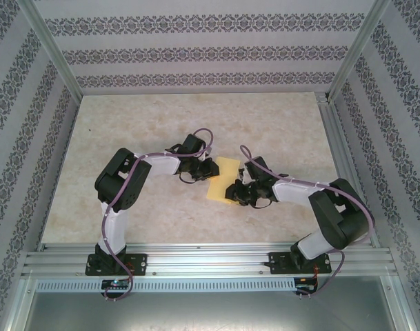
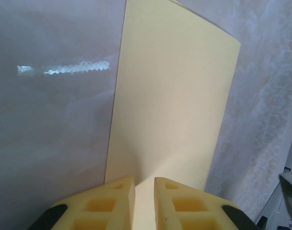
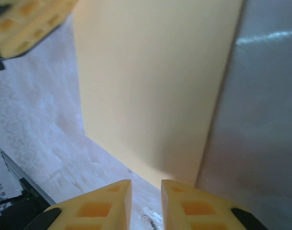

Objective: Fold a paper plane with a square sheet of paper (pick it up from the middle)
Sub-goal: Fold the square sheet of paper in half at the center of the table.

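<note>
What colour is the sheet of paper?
The paper is plain pale yellow, clearest in the left wrist view.

Plain pale yellow paper (image 1: 222, 177); beige marbled table (image 1: 196, 124); white walls (image 1: 196, 55) with dark floral bands; white and black arms (image 1: 161, 164); purple cables (image 1: 205, 132); yellow fingers (image 2: 179, 206).

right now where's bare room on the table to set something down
The far strip of table along the back wall is bare, as is the left side beyond the left arm. Crowded at centre, where the left gripper and right gripper meet at the square sheet of paper.
</note>
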Controlling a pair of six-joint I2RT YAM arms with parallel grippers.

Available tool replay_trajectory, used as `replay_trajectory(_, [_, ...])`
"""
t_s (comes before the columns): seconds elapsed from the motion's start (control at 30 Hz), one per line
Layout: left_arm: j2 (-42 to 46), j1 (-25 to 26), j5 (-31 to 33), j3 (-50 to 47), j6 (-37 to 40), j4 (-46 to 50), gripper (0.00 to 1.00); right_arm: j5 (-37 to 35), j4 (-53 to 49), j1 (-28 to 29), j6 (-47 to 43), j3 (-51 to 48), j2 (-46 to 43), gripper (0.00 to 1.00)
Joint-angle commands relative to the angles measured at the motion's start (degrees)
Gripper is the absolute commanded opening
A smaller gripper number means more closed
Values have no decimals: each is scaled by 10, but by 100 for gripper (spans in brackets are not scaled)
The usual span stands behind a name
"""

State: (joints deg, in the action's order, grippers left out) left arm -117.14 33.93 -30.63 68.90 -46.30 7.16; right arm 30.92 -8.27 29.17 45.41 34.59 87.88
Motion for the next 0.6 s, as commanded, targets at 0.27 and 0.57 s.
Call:
replay_trajectory(0.27, [5,11,11,-8,7,22,22,-58,-85,-18,-36,51,-35,32])
replay_trajectory(0.57, [126,4,60,-41,2,28,43,-149,-174,-85,-119,178,43,53])
